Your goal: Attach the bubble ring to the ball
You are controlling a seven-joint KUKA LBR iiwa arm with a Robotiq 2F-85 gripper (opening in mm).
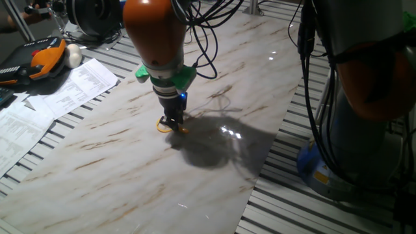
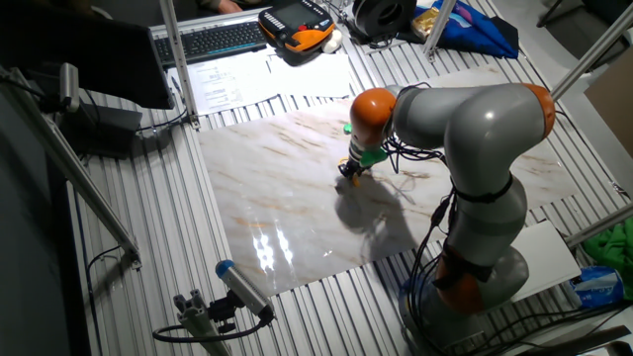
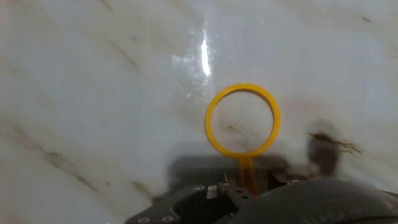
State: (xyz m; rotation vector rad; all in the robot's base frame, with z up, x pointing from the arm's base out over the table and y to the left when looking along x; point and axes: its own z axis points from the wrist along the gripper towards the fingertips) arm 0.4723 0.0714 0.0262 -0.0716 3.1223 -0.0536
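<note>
While low, end effector (image 1: 173, 125) is about to grasp bubble ring (image 3: 242, 121).

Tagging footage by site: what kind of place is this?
Likely a robotics lab bench: a slatted aluminium table topped by a marble-patterned board, a teach pendant beside a keyboard, loose cables.
</note>
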